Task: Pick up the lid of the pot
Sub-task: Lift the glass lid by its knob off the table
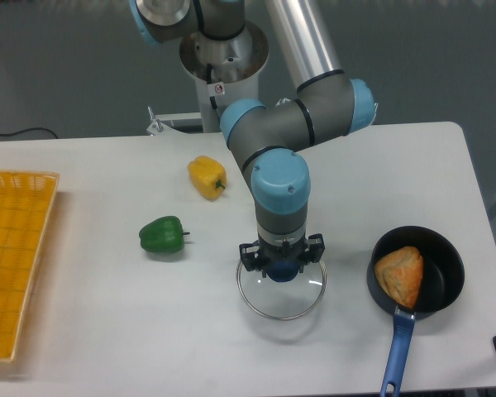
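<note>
"Gripper state?"

"My black two-finger gripper (pixel 282 252) was closed on the dark blue knob (pixel 281 270), one finger each side, as far as I could judge. The knob was the sensible hold: centred, so the clear glass pot lid (pixel 282 303) could hang balanced."

"Lid location?"

"Under my fingers, on the camera side of the pale desk's (pixel 91 289) middle, right of centre in view. Looked just above the surface; rim clearance hard to tell."

"Anything beside it?"

"Round black pan (pixel 446 285) by the right edge, toward the camera-side corner. Orange-brown food piece (pixel 399 275) inside, blue handle (pixel 399 351) pointing at the camera-side edge, probably for easy grabbing. Lid and pan stood apart."

"Next?"

"Straight up, grip kept firm. A smooth knob could have slipped or let the glass tip, and swinging right early risked clipping the pan."
</note>
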You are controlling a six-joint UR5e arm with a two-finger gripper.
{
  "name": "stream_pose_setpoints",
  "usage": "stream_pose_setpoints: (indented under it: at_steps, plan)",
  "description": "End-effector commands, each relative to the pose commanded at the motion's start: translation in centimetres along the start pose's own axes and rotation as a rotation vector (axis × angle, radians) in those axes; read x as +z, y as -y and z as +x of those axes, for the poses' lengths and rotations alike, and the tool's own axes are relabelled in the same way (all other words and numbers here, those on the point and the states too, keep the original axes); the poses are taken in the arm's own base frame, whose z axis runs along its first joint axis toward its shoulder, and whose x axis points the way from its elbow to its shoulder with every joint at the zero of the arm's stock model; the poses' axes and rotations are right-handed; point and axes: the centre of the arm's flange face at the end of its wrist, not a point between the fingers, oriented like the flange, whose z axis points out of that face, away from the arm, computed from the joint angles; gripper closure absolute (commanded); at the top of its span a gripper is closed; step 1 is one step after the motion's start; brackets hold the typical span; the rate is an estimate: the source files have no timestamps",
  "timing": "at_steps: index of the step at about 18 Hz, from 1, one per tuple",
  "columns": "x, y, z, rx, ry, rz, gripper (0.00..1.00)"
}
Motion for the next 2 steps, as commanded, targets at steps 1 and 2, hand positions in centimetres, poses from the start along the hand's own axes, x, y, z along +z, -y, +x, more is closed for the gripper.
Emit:
stream_pose_setpoints:
  at_steps: [1,2]
  plan:
    - [-0.07,0.05,0.00,0.000,-0.001,0.002,0.37]
    - [-0.05,0.03,0.01,0.000,-0.001,0.000,0.37]
